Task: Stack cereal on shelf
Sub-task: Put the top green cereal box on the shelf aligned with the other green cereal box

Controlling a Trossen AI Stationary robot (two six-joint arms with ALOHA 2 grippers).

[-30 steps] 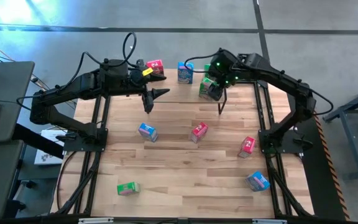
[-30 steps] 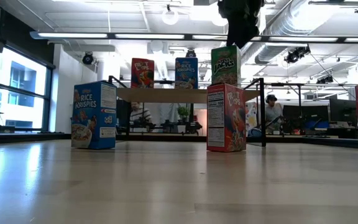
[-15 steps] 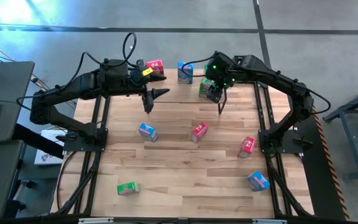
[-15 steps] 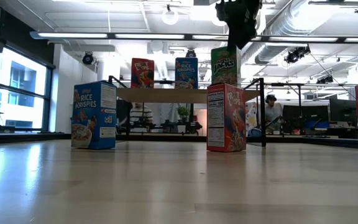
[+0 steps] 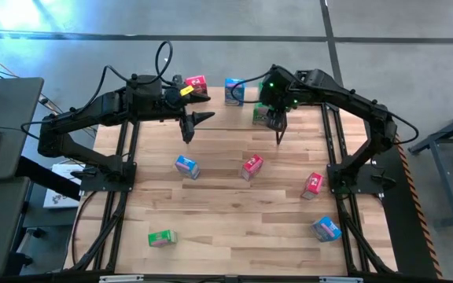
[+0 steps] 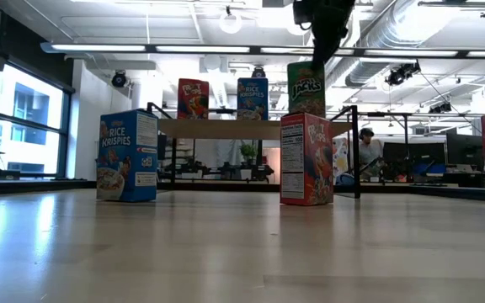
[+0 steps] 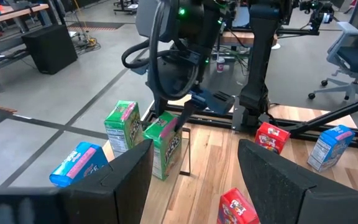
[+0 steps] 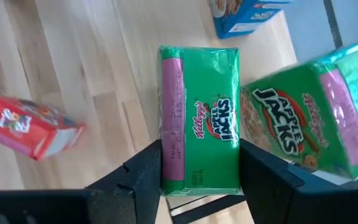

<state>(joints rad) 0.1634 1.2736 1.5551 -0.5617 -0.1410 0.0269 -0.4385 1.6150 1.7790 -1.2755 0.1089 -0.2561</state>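
Green Apple Jacks box [image 8: 201, 121] sits clamped between the right gripper [image 5: 274, 115]'s fingers over the shelf [image 6: 226, 128], a second green Apple Jacks box [image 8: 309, 121] just beside it and Froot Loops [image 6: 193, 98] and Rice Krispies [image 6: 253, 98] boxes farther along the plank. Beyond it the left gripper [image 5: 192, 124] hangs idle, fingers apart, over the slatted wooden table [image 5: 226, 212]. Below the right gripper a red Froot Loops box [image 6: 306, 159] and a blue Rice Krispies box [image 6: 128, 156] stand on that table, an open workshop behind.
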